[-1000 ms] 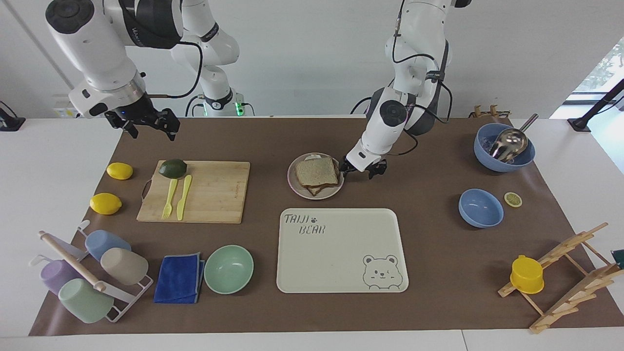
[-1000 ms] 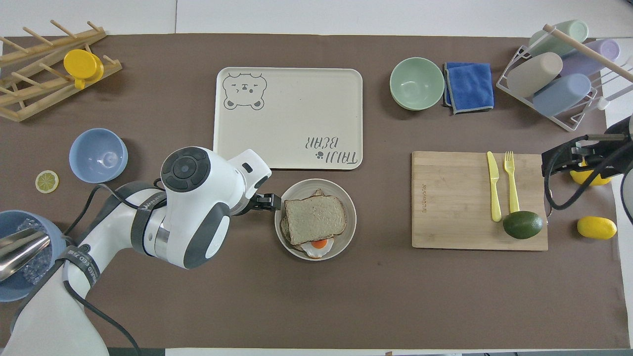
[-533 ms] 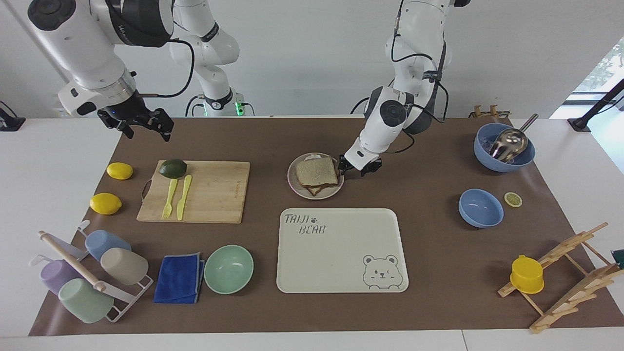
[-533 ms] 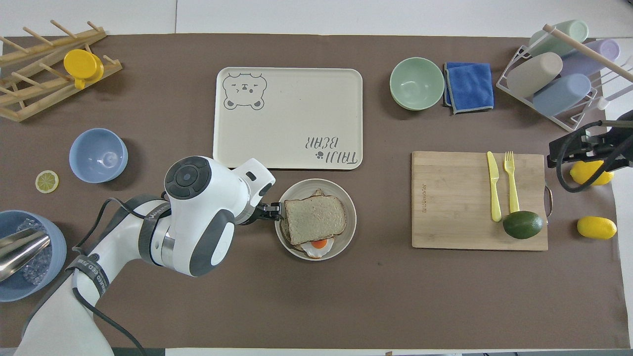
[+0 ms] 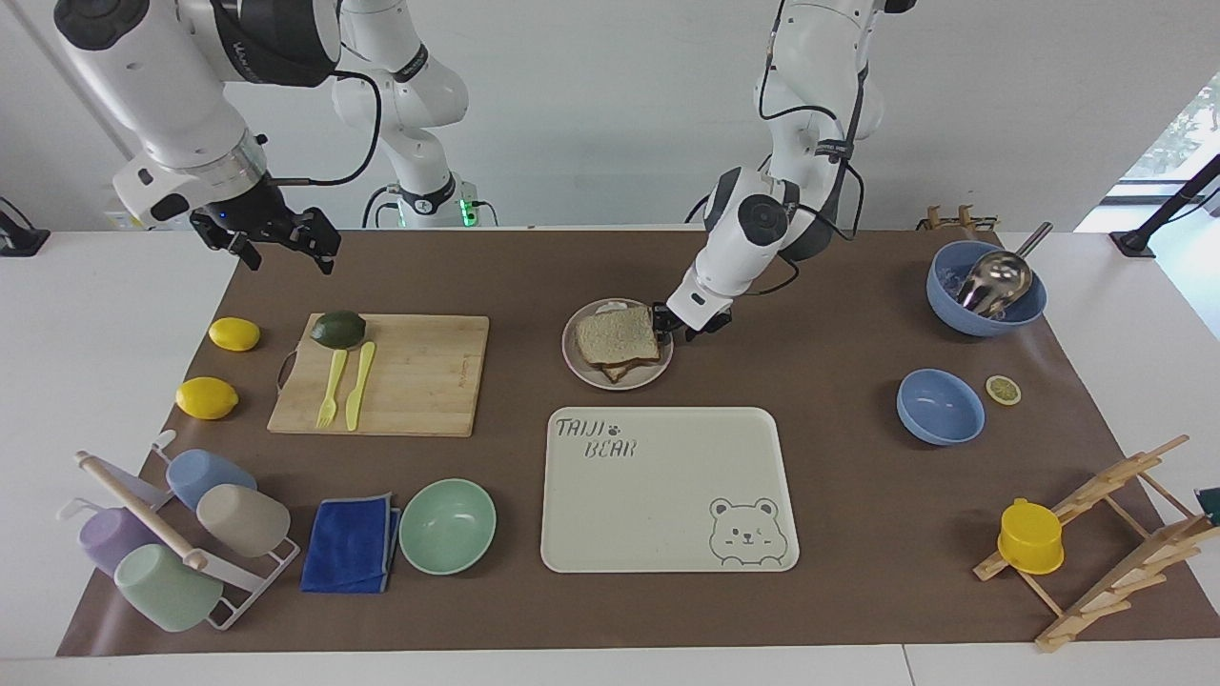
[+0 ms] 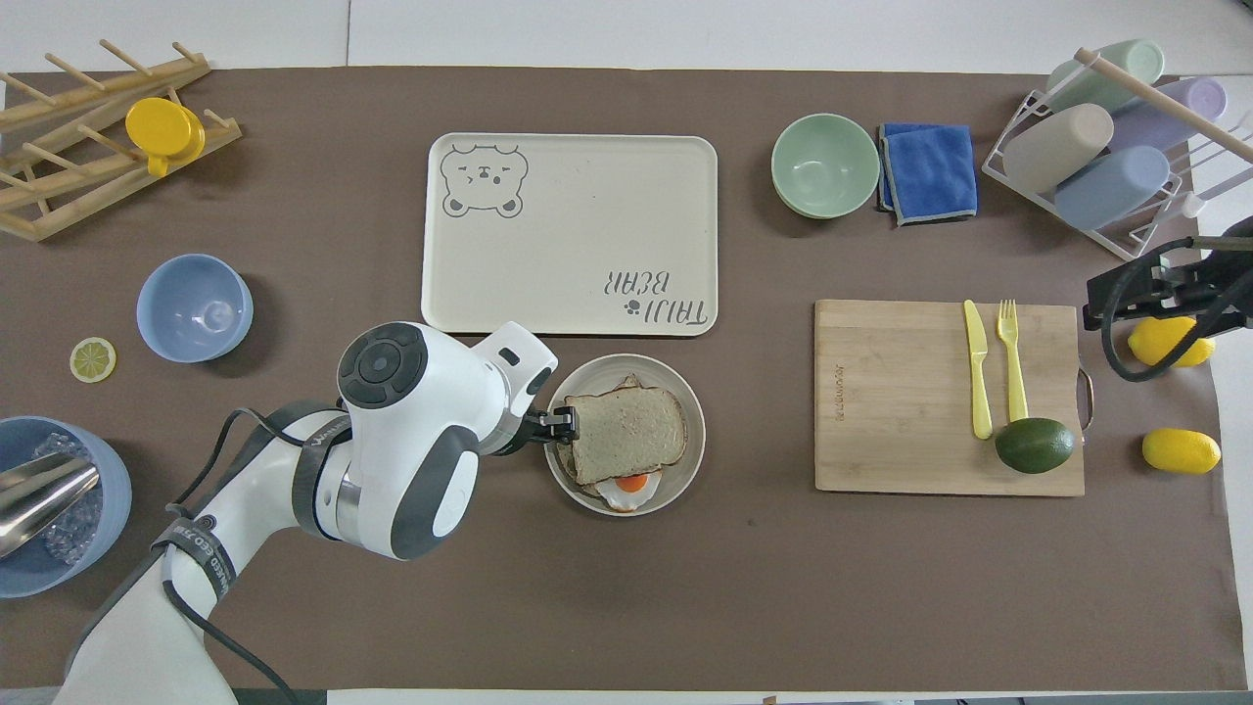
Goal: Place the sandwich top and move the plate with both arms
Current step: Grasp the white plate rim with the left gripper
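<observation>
The sandwich top (image 5: 618,335) (image 6: 626,431), a plain brown bread slice, lies on the lower slice with the fried egg (image 6: 631,485), on the small round plate (image 5: 581,363) (image 6: 685,480) in the middle of the mat. My left gripper (image 5: 660,320) (image 6: 564,425) is low at the plate's rim, on the side toward the left arm's end, its tips at the bread's edge. My right gripper (image 5: 283,250) (image 6: 1140,294) is open and empty, up in the air over the mat's edge at the right arm's end, over a lemon (image 6: 1160,341).
The bear-print tray (image 5: 667,495) (image 6: 568,225) lies just farther from the robots than the plate. A cutting board (image 5: 419,376) with avocado, fork and knife lies toward the right arm's end. A mint bowl (image 5: 447,525), blue bowls (image 5: 940,407), cup rack and wooden rack stand around.
My left gripper has slid toward the plate and now reaches its rim and the bread's edge. My right gripper has risen a little and shifted toward the table's end.
</observation>
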Tool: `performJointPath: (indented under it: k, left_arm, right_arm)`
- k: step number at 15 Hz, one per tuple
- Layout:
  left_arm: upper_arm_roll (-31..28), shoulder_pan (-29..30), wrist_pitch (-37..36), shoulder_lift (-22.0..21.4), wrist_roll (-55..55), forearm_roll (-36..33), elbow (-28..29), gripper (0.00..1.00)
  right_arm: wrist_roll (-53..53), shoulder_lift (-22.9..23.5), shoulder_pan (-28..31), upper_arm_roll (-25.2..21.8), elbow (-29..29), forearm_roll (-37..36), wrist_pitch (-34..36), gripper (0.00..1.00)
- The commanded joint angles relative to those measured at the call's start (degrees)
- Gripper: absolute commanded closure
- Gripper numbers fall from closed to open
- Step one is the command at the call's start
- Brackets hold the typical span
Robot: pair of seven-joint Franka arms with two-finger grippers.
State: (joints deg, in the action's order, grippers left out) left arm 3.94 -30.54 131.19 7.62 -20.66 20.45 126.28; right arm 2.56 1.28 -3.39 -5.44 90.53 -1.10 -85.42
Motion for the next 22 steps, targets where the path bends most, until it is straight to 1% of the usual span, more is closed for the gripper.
performJointPath:
  k: [1,2,5,10,12,16,19,21,22]
  left_arm:
    - [-0.6,-0.6,1.7,-1.6,-0.6,2.1,2.0,0.53]
    - [-0.6,-0.6,2.0,-1.6,-0.8,2.5,2.0,0.55]
    - [-0.6,-0.9,3.9,-1.5,-1.8,2.7,2.9,0.62]
    - [-0.6,-0.8,4.6,-1.1,-1.7,3.1,3.4,0.66]
    - [-0.6,-0.9,5.0,-1.1,-1.8,3.2,3.4,0.73]
    - [-0.6,-1.1,5.1,-1.0,-1.7,3.8,3.4,0.86]
    - [-0.6,-1.6,5.2,-0.9,-1.7,3.8,3.5,0.91]
    - [-0.6,-1.5,5.2,-0.9,-1.7,3.9,3.5,1.00]
    - [-0.6,-1.5,5.2,-0.9,-1.7,3.9,3.5,1.00]
  right_arm:
    - [-3.9,0.4,0.7,-1.3,-1.1,2.9,-0.2,0.00]
    - [-3.9,0.1,0.7,-1.5,-1.2,3.1,-1.3,0.00]
    - [-3.6,-0.1,0.5,-1.2,-1.3,2.6,-1.5,0.00]
    - [-2.7,-0.4,0.9,-1.8,-0.6,2.9,-1.8,0.00]
    - [-0.8,-0.4,0.7,-1.4,-0.9,2.5,-1.9,0.00]
    - [-1.1,-0.6,0.9,-1.6,-0.6,2.3,-1.7,0.00]
    - [-0.6,-0.9,2.7,-1.8,-0.3,2.5,-1.6,0.00]
    - [-0.8,-1.0,2.6,-1.8,-0.3,2.8,-1.6,0.00]
    - [-1.0,-1.1,2.4,-1.8,0.0,2.8,-1.1,0.00]
